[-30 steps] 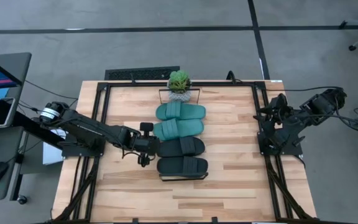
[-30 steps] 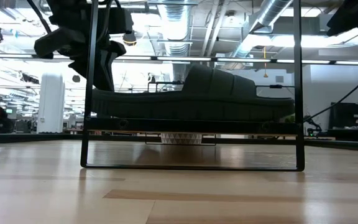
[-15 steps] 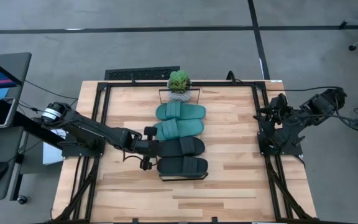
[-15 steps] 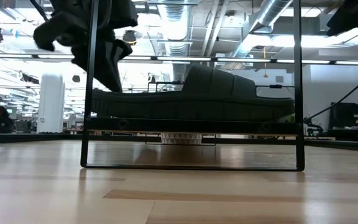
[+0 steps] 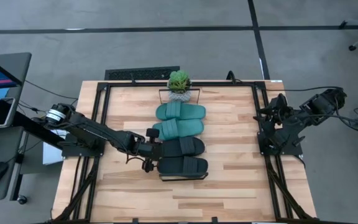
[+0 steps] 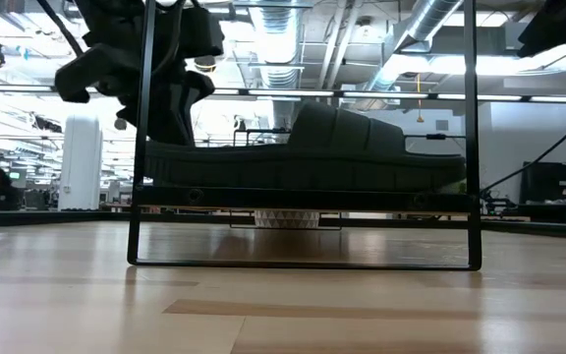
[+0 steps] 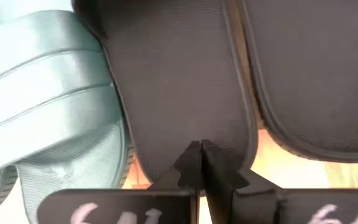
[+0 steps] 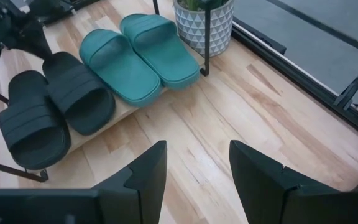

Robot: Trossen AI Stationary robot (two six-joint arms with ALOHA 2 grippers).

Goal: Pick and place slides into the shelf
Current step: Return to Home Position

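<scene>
Several slides lie side by side across the shelf (image 8: 120, 116): two teal ones (image 5: 179, 120) on the far side and two black ones (image 5: 183, 157) on the near side. The low view shows the nearest black slide (image 6: 303, 157) resting sole-down on the shelf board between the black frame uprights. My left gripper (image 5: 152, 153) is shut, slanting down from the table's left. Its tips (image 7: 199, 155) are at the heel end of the farther black slide (image 7: 179, 87). My right gripper (image 8: 197, 152) waits open and raised at the table's right side, holding nothing. My left gripper has its shut fingertips at the heel end (image 7: 194, 134) of the farther black slide, coming from the table's left and slanting down. I cannot tell whether they touch it. The slide lies flat on the shelf.
A small potted plant (image 5: 179, 84) stands at the far end of the shelf, behind the teal slides. Black frame rails (image 5: 101, 124) run along the table's left and right sides. Bare wooden tabletop (image 5: 185, 199) lies in front of the shelf.
My left gripper, still shut, has moved toward the table's right edge and a little down, closing in on the heel ends of the black slides. The slides have stayed where they were.
</scene>
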